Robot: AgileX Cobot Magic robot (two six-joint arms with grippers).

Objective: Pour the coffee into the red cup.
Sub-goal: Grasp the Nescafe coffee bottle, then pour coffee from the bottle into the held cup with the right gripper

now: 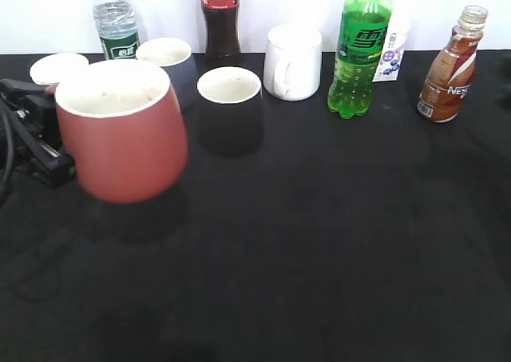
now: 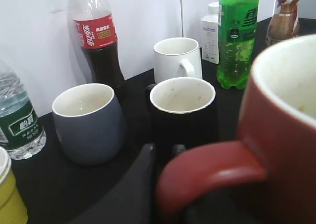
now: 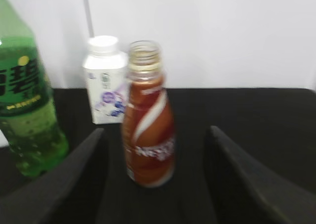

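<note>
The red cup (image 1: 120, 134) is brownish-red with a cream inside and hangs tilted above the table at the left. My left gripper (image 1: 48, 138) is shut on its handle (image 2: 212, 172); its jaws (image 2: 163, 147) sit by the handle in the left wrist view. The coffee (image 1: 451, 66), a small curvy bottle with an orange-brown and white label, stands at the back right; its neck looks uncapped. In the right wrist view the coffee (image 3: 148, 130) stands between the fingers of my right gripper (image 3: 155, 130), which is open and not touching it.
Along the back stand a water bottle (image 1: 116, 22), a yellow paper cup (image 1: 57, 66), a grey mug (image 1: 172, 62), a cola bottle (image 1: 220, 18), a black mug (image 1: 230, 106), a white mug (image 1: 293, 62), a green bottle (image 1: 361, 46) and a small carton (image 1: 391, 54).
</note>
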